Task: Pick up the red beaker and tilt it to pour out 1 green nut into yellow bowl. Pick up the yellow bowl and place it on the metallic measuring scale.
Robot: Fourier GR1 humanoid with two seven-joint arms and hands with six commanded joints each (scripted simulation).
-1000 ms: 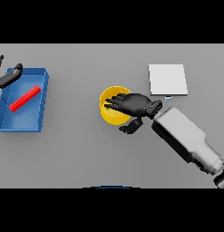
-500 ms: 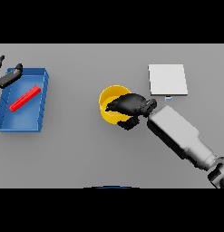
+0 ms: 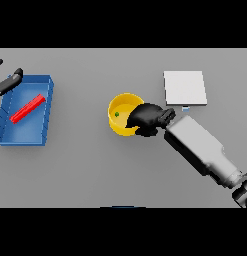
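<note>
grey table (image 3: 95, 170), blue tray (image 3: 45, 112) at its left, holding what may be a red bar (image 3: 28, 108)

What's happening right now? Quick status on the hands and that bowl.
Right hand curled on yellow bowl rim, green nut inside. Left hand idle, far left. Scale path unobstructed.

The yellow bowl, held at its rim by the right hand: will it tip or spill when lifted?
The yellow bowl looks rigid, so it should keep its shape. The right hand grips only one side, so it may tilt away. The green nut lies loose inside and could slide or roll.
</note>
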